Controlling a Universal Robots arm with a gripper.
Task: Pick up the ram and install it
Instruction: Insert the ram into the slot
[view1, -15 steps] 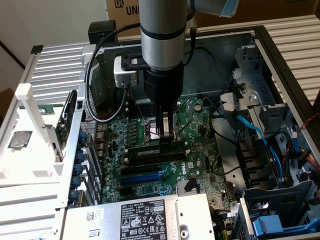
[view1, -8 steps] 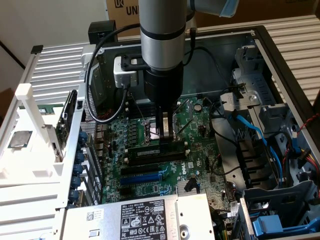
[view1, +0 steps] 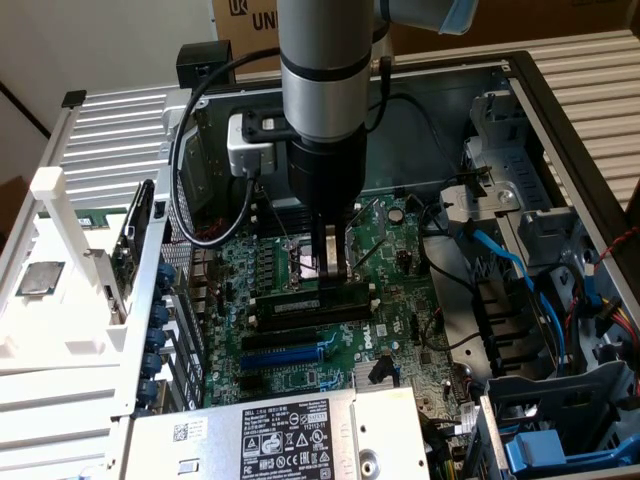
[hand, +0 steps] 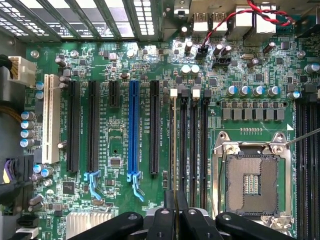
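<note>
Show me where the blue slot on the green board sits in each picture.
Exterior view: the blue slot lies across the board, beyond the labelled silver box.
Wrist view: the blue slot runs between two black slots.
Shared landmark: the processor socket, in both.

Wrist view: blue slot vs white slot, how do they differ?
The blue slot is blue, the white slot cream-white. The blue slot ends in a blue clip; the white slot has none. The blue slot sits between black slots; the white slot ends the row. Both are empty and parallel.
</note>
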